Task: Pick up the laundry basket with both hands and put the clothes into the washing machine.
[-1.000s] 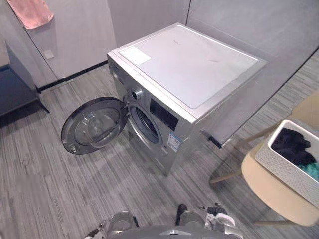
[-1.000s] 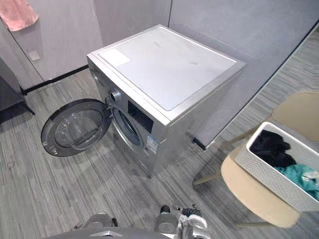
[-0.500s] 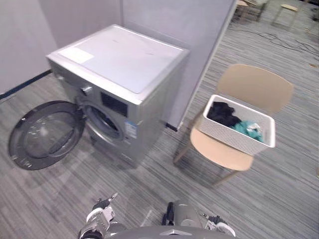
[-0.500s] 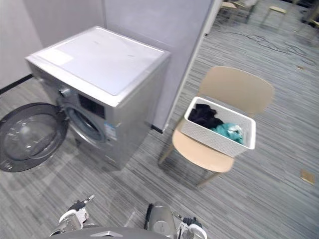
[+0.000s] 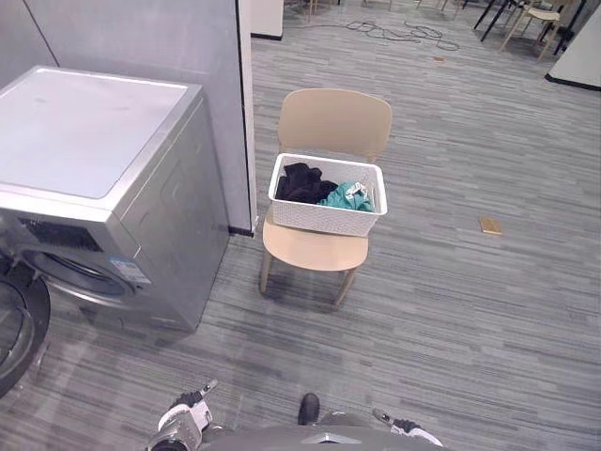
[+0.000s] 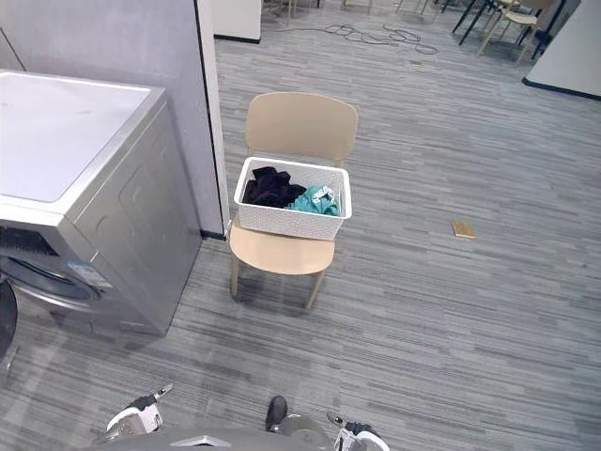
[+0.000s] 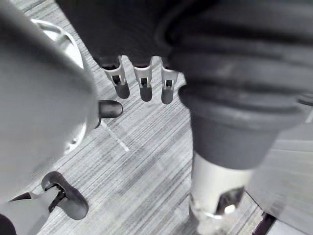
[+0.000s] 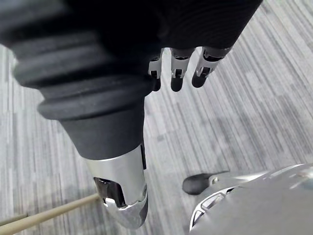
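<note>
A white laundry basket point(image 5: 327, 197) stands on the seat of a tan chair point(image 5: 333, 122) at mid-view, some way ahead of me. Black clothes point(image 5: 300, 181) and a teal garment point(image 5: 340, 197) lie inside it. The silver washing machine point(image 5: 94, 188) is at the left, and its round door point(image 5: 14, 329) hangs open at the left edge. My left hand point(image 7: 142, 83) is down at my side over the floor, fingers straight and holding nothing. My right hand point(image 8: 177, 73) hangs the same way, open, far from the basket.
A grey partition wall point(image 5: 141, 38) stands behind the washer, close to the chair's left. A small tan object point(image 5: 490, 225) lies on the striped carpet right of the chair. Cables point(image 5: 404, 30) and more chairs point(image 5: 531, 17) are far back.
The whole picture has swung right: the washer slid to the left and the chair with the basket came to the middle. Both hands stay low at my sides.
</note>
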You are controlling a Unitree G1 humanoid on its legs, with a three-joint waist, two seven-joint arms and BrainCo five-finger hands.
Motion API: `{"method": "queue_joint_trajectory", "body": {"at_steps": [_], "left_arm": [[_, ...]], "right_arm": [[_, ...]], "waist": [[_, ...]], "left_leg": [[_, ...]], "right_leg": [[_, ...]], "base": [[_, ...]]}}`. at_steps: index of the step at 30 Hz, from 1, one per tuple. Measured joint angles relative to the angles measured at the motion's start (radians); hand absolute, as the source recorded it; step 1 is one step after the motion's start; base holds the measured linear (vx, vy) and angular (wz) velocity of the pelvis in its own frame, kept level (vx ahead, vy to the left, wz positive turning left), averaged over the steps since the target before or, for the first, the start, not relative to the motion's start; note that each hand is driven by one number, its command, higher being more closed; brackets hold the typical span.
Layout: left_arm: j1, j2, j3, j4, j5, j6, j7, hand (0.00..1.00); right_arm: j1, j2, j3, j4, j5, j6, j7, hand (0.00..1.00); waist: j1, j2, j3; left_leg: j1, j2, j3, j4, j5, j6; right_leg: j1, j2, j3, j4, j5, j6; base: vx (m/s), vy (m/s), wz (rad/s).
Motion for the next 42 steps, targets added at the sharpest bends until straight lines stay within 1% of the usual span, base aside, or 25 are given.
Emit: {"method": "queue_joint_trajectory", "body": {"at_steps": [1, 2, 3, 4, 5, 6, 7, 9, 11, 14, 16, 18, 21, 24, 27, 28, 29, 30, 31, 33, 34, 35, 37, 40, 42], "left_arm": [[0.009, 0.002, -0.002, -0.006, 0.000, -0.006, 0.001, 0.00], [0.022, 0.015, -0.006, -0.035, -0.002, -0.021, 0.003, 0.00], [0.030, 0.019, -0.005, -0.044, -0.019, -0.027, 0.004, 0.00], [0.037, 0.019, -0.004, -0.072, -0.041, -0.043, 0.006, 0.00], [0.041, 0.019, -0.010, -0.072, -0.059, -0.048, 0.004, 0.00], [0.045, 0.015, -0.017, -0.070, -0.059, -0.047, 0.003, 0.00], [0.061, -0.005, -0.014, -0.069, -0.084, -0.048, 0.001, 0.00], [0.064, -0.003, -0.004, -0.070, -0.092, -0.047, 0.002, 0.00], [0.069, -0.025, 0.062, -0.070, -0.097, -0.047, 0.005, 0.00], [0.073, -0.035, 0.084, -0.052, -0.103, -0.041, 0.008, 0.00], [0.083, -0.030, 0.088, -0.028, -0.101, -0.035, 0.014, 0.00], [0.109, 0.002, 0.069, -0.007, -0.093, -0.027, 0.026, 0.00], [0.099, 0.044, 0.002, 0.016, -0.094, -0.025, 0.031, 0.00], [0.089, 0.051, -0.068, 0.010, -0.094, -0.025, 0.042, 0.00], [0.109, 0.065, -0.097, 0.028, -0.103, 0.022, 0.061, 0.00], [0.121, 0.068, -0.120, 0.026, -0.102, 0.025, 0.066, 0.00], [0.124, 0.072, -0.125, 0.026, -0.102, 0.030, 0.071, 0.00], [0.127, 0.072, -0.124, 0.026, -0.101, 0.030, 0.075, 0.00], [0.131, 0.072, -0.124, 0.025, -0.097, 0.030, 0.084, 0.00], [0.136, 0.074, -0.123, 0.022, -0.096, 0.028, 0.089, 0.00], [0.148, 0.078, -0.118, 0.009, -0.096, 0.019, 0.090, 0.00], [0.150, 0.080, -0.101, 0.008, -0.094, 0.003, 0.086, 0.00], [0.153, 0.060, -0.093, 0.008, -0.079, -0.008, 0.084, 0.00], [0.144, 0.043, -0.075, 0.008, -0.044, -0.019, 0.080, 0.00], [0.145, 0.043, -0.041, 0.009, -0.036, -0.016, 0.077, 0.00]], "right_arm": [[0.000, 0.000, 0.005, -0.004, 0.002, -0.001, -0.007, 0.00], [-0.001, 0.001, 0.030, -0.006, 0.003, -0.004, -0.015, 0.00], [0.000, 0.000, 0.041, -0.008, 0.002, -0.004, -0.015, 0.00], [-0.003, 0.002, 0.064, -0.017, 0.001, -0.006, -0.017, 0.00], [-0.008, -0.010, 0.080, -0.020, -0.001, -0.011, -0.018, 0.00], [-0.018, -0.016, 0.080, -0.013, -0.001, -0.015, -0.018, 0.00], [-0.024, -0.023, 0.080, -0.001, -0.001, -0.018, -0.016, 0.00], [-0.035, -0.013, 0.078, -0.014, -0.003, -0.017, -0.013, 0.00], [-0.019, -0.009, 0.079, -0.039, -0.041, -0.016, -0.014, 0.00], [-0.010, -0.023, 0.082, -0.042, -0.040, -0.015, -0.016, 0.00], [-0.017, -0.025, 0.091, -0.040, -0.040, -0.015, -0.017, 0.00], [-0.035, -0.016, 0.121, 0.010, -0.040, -0.015, -0.013, 0.00], [-0.059, -0.002, 0.119, 0.065, -0.040, -0.012, -0.012, 0.00], [-0.095, -0.004, 0.125, 0.072, -0.040, -0.007, -0.011, 0.00], [-0.111, -0.005, 0.181, 0.034, -0.040, -0.007, -0.013, 0.00], [-0.115, -0.004, 0.205, -0.001, -0.037, -0.011, -0.014, 0.00], [-0.114, 0.001, 0.240, -0.033, -0.036, -0.016, -0.015, 0.00], [-0.114, 0.008, 0.257, -0.052, -0.035, -0.019, -0.015, 0.00], [-0.118, 0.023, 0.283, -0.089, -0.028, -0.022, -0.016, 0.00], [-0.130, 0.044, 0.326, -0.130, -0.017, -0.025, -0.017, 0.00], [-0.137, 0.060, 0.356, -0.159, -0.010, -0.028, -0.017, 0.00], [-0.134, 0.069, 0.379, -0.181, 0.002, -0.041, -0.016, 0.00], [-0.142, 0.062, 0.404, -0.219, 0.001, -0.044, -0.015, 0.00], [-0.118, 0.049, 0.434, -0.328, 0.000, -0.048, -0.011, 0.00], [-0.065, 0.029, 0.447, -0.453, -0.001, -0.053, -0.009, 0.00]], "waist": [[0.004, 0.004, 0.007], [0.012, 0.007, 0.023], [0.018, 0.005, 0.025], [0.034, -0.014, 0.035], [0.046, 0.004, 0.044], [0.047, 0.001, 0.045], [0.052, 0.009, 0.053], [0.053, 0.021, 0.059], [0.052, 0.024, 0.058], [0.053, 0.046, 0.044], [0.056, 0.055, 0.038], [0.056, 0.013, 0.008], [0.056, -0.024, -0.019], [0.057, -0.003, -0.027], [0.042, 0.005, -0.001], [0.040, 0.013, 0.023], [0.039, 0.008, 0.041], [0.039, 0.009, 0.046], [0.039, 0.001, 0.055], [0.038, -0.004, 0.074], [0.042, -0.038, 0.072], [0.053, -0.050, 0.080], [0.055, -0.025, 0.074], [0.050, -0.003, 0.065], [0.051, -0.017, 0.064]], "left_leg": [[-0.003, 0.021, -0.002, 0.071, -0.024, 0.040], [-0.061, 0.066, -0.050, 0.260, -0.030, 0.194], [-0.110, 0.079, -0.115, 0.361, 0.010, 0.225], [-0.193, 0.076, -0.255, 0.519, 0.071, 0.196], [-0.246, 0.021, -0.358, 0.581, 0.016, 0.108], [-0.262, -0.013, -0.392, 0.573, -0.003, 0.081], [-0.270, -0.054, -0.390, 0.507, -0.013, 0.068], [-0.287, -0.050, -0.368, 0.368, -0.013, 0.069], [-0.274, -0.043, -0.376, 0.093, 0.024, 0.038], [-0.275, -0.048, -0.440, -0.068, 0.055, 0.013], [-0.247, -0.079, -0.444, -0.076, 0.107, -0.014], [-0.254, -0.169, -0.437, 0.009, 0.126, -0.003], [-0.278, -0.248, -0.404, 0.106, 0.019, 0.049], [-0.235, -0.259, -0.354, 0.075, -0.001, 0.084], [-0.172, -0.261, -0.351, 0.058, -0.008, 0.107], [-0.134, -0.258, -0.355, 0.044, -0.014, 0.116], [-0.098, -0.256, -0.356, 0.023, -0.014, 0.116], [-0.087, -0.254, -0.356, 0.014, -0.014, 0.116], [-0.060, -0.251, -0.353, -0.009, -0.013, 0.115], [-0.028, -0.250, -0.349, -0.030, -0.008, 0.104], [-0.013, -0.265, -0.351, -0.041, -0.011, 0.082], [-0.003, -0.279, -0.362, -0.045, -0.021, 0.061], [-0.028, -0.250, -0.364, -0.045, -0.021, 0.042], [-0.036, -0.214, -0.401, -0.080, -0.005, 0.013], [-0.040, -0.197, -0.429, -0.086, -0.007, 0.004]], "right_leg": [[0.013, 0.009, 0.009, 0.004, -0.004, -0.005], [0.031, 0.017, 0.032, 0.019, -0.016, -0.022], [0.038, 0.016, 0.045, 0.025, -0.019, -0.025], [0.051, 0.013, 0.083, 0.050, -0.032, -0.039], [0.043, -0.001, 0.128, 0.080, -0.054, -0.037], [0.041, -0.010, 0.150, 0.084, -0.057, -0.035], [0.040, -0.026, 0.184, 0.078, -0.059, -0.032], [0.050, -0.034, 0.207, 0.062, -0.063, -0.017], [0.058, -0.052, 0.211, 0.063, -0.074, 0.020], [0.068, -0.067, 0.224, 0.072, -0.105, 0.069], [0.077, -0.101, 0.272, 0.098, -0.135, 0.116], [0.086, -0.194, 0.320, 0.097, -0.157, 0.158], [0.074, -0.276, 0.340, 0.129, -0.118, 0.168], [-0.046, -0.278, 0.379, 0.335, -0.054, 0.137], [-0.149, -0.274, 0.376, 0.566, 0.033, 0.123], [-0.194, -0.267, 0.376, 0.694, 0.021, 0.133], [-0.233, -0.249, 0.363, 0.787, -0.057, 0.135], [-0.254, -0.240, 0.345, 0.805, -0.091, 0.134], [-0.284, -0.228, 0.297, 0.789, -0.137, 0.135], [-0.280, -0.229, 0.214, 0.611, -0.124, 0.127], [-0.257, -0.231, 0.185, 0.433, 0.017, 0.127], [-0.236, -0.225, 0.189, 0.366, 0.034, 0.120], [-0.208, -0.195, 0.202, 0.281, 0.028, 0.120], [-0.138, -0.138, 0.169, 0.116, 0.072, 0.097], [-0.083, -0.119, 0.132, 0.012, 0.104, 0.090]], "base": [[0.03, -0.039, -0.36], [0.03, -0.036, -0.36], [0.06, -0.068, -0.59], [0.09, -0.018, -0.77], [0.11, 0.044, -0.84], [0.11, 0.114, -1.06], [0.11, 0.119, -1.01], [0.12, 0.117, -0.81], [0.14, 0.162, -0.37], [0.27, 0.321, -0.12], [0.36, 0.451, -0.44], [0.39, 0.516, -0.52], [0.31, 0.367, -0.17], [0.27, 0.292, -0.43], [0.26, 0.161, -0.17], [0.24, 0.056, 0.11], [0.22, 0.026, 0.17], [0.20, -0.028, 0.17], [0.20, -0.114, 0.16], [0.18, -0.166, 0.18], [0.17, -0.211, 0.09], [0.16, -0.239, -0.03], [0.06, -0.208, -0.08], [0.01, -0.140, 0.12], [-0.02, -0.062, 0.28]]}}
